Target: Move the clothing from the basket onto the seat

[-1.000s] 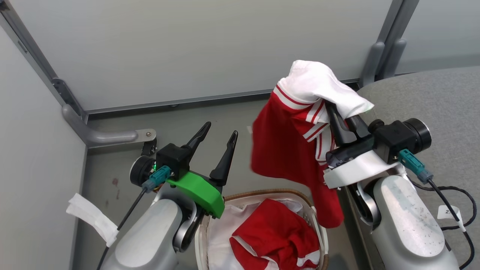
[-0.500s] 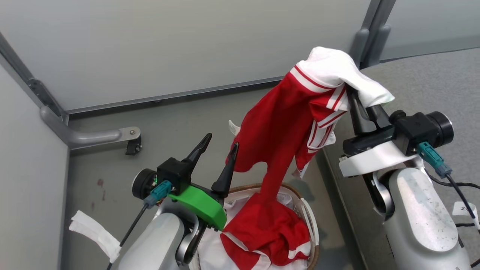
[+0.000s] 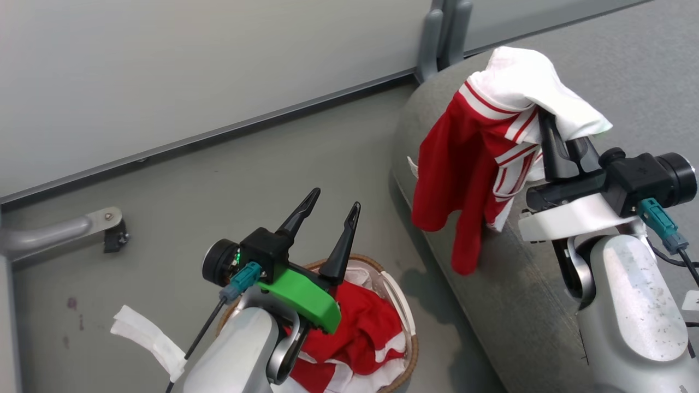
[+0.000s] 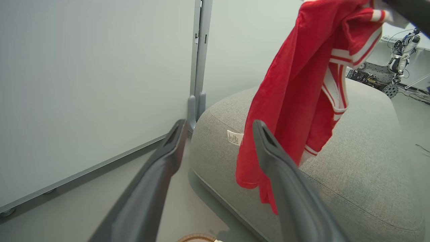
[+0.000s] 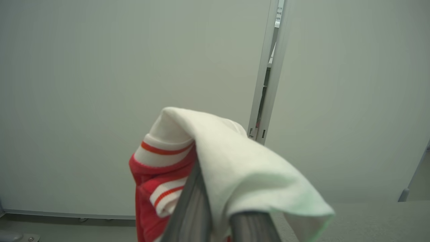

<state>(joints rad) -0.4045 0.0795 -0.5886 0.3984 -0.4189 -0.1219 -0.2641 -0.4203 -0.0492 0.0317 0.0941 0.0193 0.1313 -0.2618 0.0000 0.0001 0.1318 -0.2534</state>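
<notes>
1. Sofa [image 3: 519,305]: large, grey fabric, rounded edge, on the robot's right. No garment lay on it; its cushion was bare.

2. Wall panel [image 3: 191,71] and floor [image 3: 218,191]: pale grey, behind and beneath everything else.

3. Basket [image 3: 404,311]: white with a brown woven rim, on the floor near the sofa's edge and partly hidden by the left arm. A white liner [image 3: 377,376] showed inside it.

4. First garment [image 3: 453,158]: red with white stripes and a white panel. It was clear of the basket and draped from the right gripper, hanging over the sofa's rounded edge. Whether its lower end touched the upholstery could not be told.

5. Second garment [image 3: 366,333]: red with white trim, crumpled inside the basket, untouched.

6. Right gripper [image 3: 565,150]: fingers pressed together on the first garment, with white cloth folded over their tips.

7. Left gripper [image 3: 336,199]: fingers spread wide, empty, poised above the basket.

Progress: under half done by this reckoning. One garment was out but not yet laid down. It needed carrying further over the cushion, then lowering and releasing. The second awaited collection.
</notes>
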